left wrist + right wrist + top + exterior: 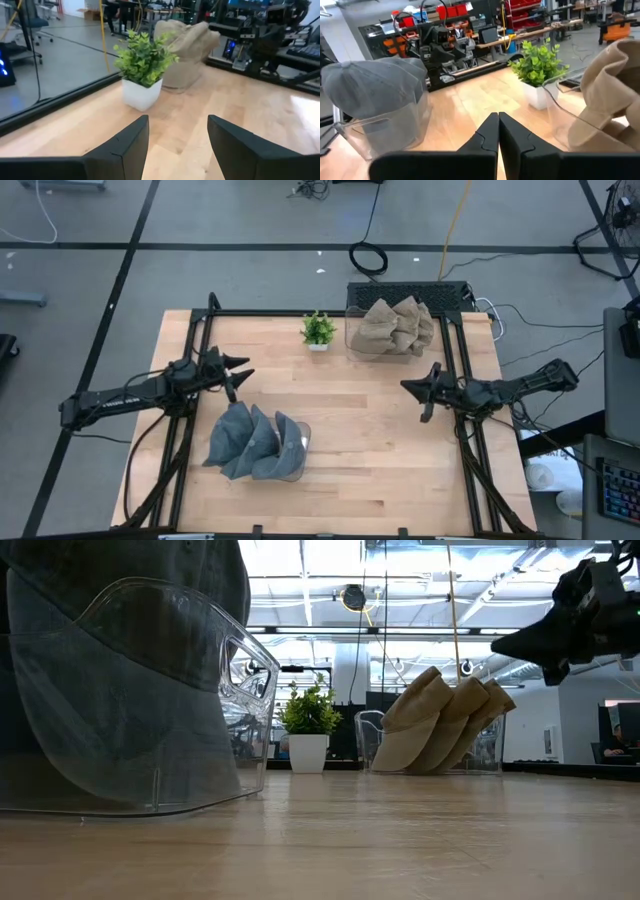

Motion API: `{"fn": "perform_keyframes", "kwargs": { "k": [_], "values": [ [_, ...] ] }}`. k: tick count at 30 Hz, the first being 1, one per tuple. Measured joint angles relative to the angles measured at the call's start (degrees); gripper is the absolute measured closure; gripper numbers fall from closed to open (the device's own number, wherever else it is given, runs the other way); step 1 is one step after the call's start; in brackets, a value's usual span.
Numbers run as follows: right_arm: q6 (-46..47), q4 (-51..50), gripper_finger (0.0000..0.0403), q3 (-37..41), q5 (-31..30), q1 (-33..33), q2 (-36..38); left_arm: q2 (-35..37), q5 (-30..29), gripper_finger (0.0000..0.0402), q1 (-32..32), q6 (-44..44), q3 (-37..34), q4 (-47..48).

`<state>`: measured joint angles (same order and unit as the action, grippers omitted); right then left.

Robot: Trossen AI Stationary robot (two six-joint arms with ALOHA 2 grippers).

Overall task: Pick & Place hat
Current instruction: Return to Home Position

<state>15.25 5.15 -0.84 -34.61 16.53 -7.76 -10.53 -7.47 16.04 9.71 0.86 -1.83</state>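
The pale wooden table [350, 430] is lying mostly bare between the arms. I'm seeing the gray caps [250, 442] sitting in the transparent bin [298, 452], their row running across the table. They are just beside the left gripper [177, 122], which is hovering half open and empty. The right gripper [498, 116] is hanging well apart, pressed together, pinching nothing. The plant [318, 330] and tan caps [395, 327] at the far edge are, I judge, blocking neither arm's retreat.

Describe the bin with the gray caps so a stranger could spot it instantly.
On the wooden table, look in the lower half of the overhead view, just below the open left gripper; the shut right gripper hovers across the table. A transparent bin there is stuffed with gray caps. The other bin, by the potted plant, holds tan caps.
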Motion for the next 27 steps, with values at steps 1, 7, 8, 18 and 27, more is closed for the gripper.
{"fn": "perform_keyframes", "kwargs": {
  "k": [1, 7, 8, 18, 27],
  "values": [
    [0.33, -0.19, 0.0403, 0.0, 0.0, 0.0, -0.31, -0.3, 0.02, 0.0191, 0.17, -0.35, 0.0, 0.04],
    [4.78, -0.47, 0.0403, 0.02, 0.11, 0.0, -2.34, -3.7, 0.03, 0.0203, 0.76, 3.42, 0.0, 0.22],
    [4.9, -0.49, 0.0403, 0.02, 0.12, 0.0, -2.8, -4.22, 0.05, 0.0205, 0.76, 4.59, -0.01, 0.23],
    [0.24, 0.65, 0.0403, 0.02, 0.17, 0.0, -4.54, -5.7, -0.04, 0.0201, 0.74, 7.31, -0.24, -1.91],
    [0.12, 0.76, 0.0403, 0.02, 0.25, 0.0, -4.54, -5.7, -0.04, 0.0188, 0.74, 7.41, -0.24, -2.28]
  ]
}}
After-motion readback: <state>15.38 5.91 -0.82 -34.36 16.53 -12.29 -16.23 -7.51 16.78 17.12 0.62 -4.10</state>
